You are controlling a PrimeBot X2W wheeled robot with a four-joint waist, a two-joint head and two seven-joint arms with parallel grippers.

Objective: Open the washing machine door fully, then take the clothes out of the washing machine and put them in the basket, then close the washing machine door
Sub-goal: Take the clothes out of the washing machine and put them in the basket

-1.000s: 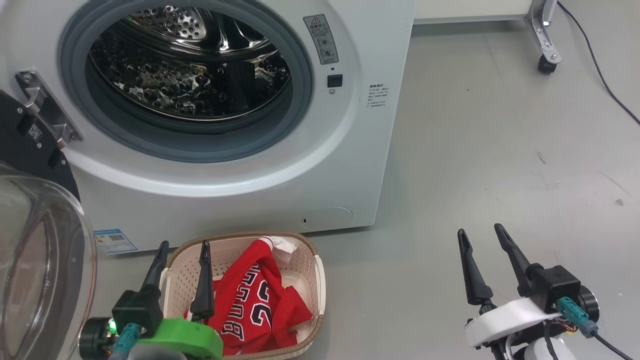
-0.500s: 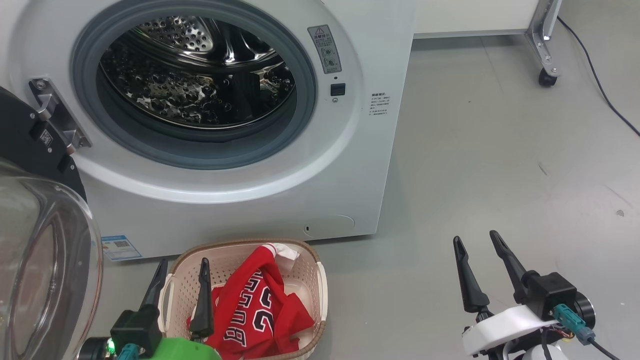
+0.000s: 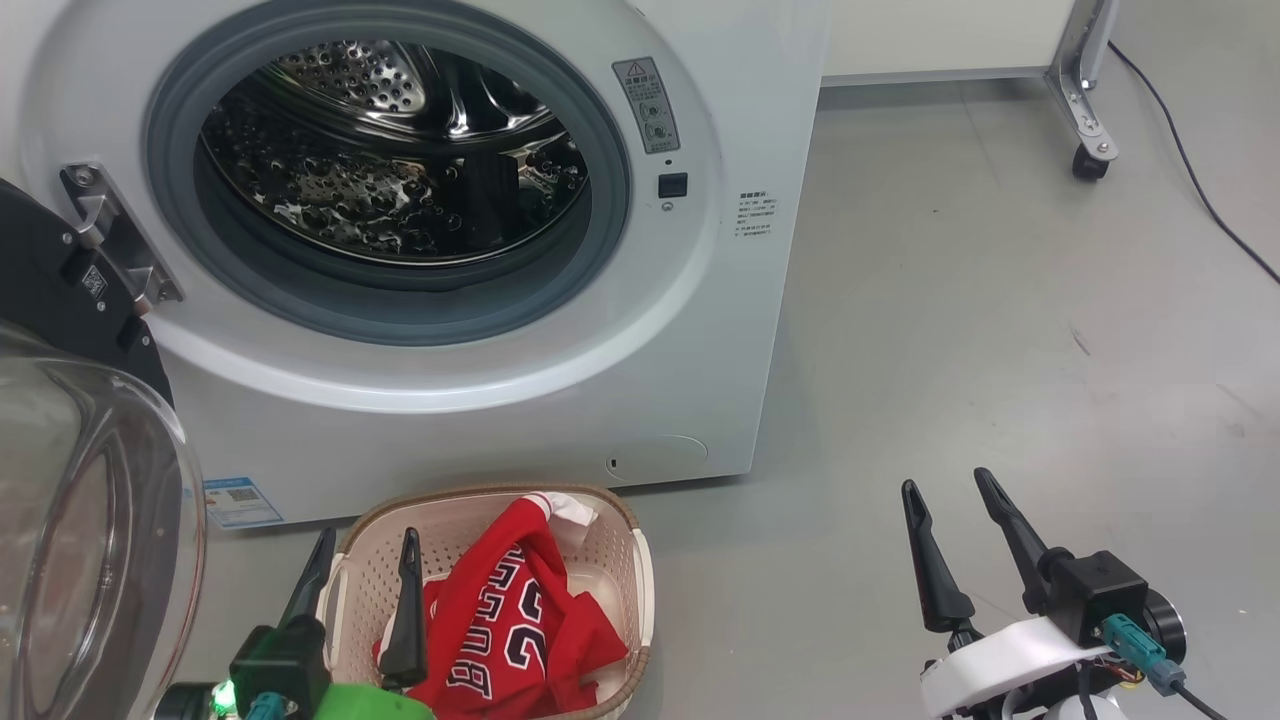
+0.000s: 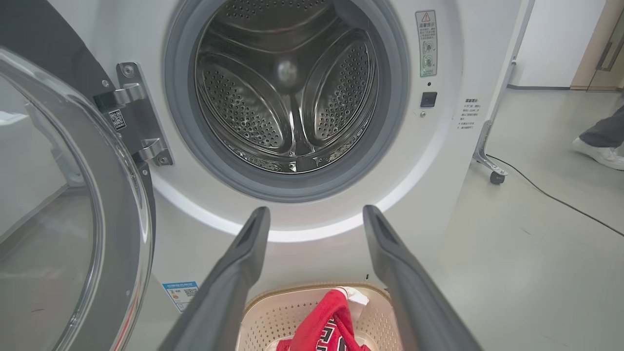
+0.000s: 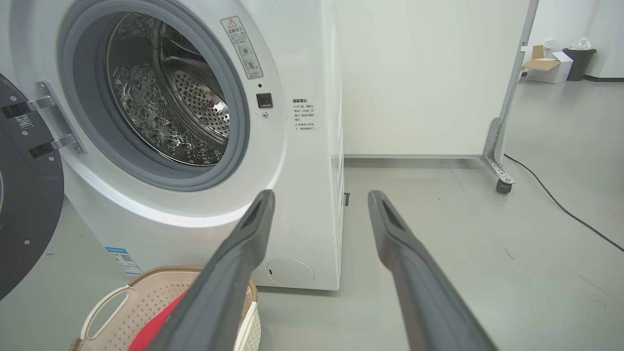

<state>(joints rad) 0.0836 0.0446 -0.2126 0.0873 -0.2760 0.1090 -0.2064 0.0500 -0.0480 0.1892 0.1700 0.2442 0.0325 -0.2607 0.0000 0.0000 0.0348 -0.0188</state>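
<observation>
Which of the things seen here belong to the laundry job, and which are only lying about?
For the job: washing machine, its open door, red clothes, basket, left claw, right claw.
Only lying about: wheeled frame, black cable, cardboard box, black bin, a person's shoe.

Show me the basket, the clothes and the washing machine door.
the basket (image 3: 602, 560), head view, on its perforated right wall.
the clothes (image 3: 510, 620), head view, on the jersey's lettered red front.
the washing machine door (image 3: 90, 540), head view, on its clear glass bowl.
</observation>
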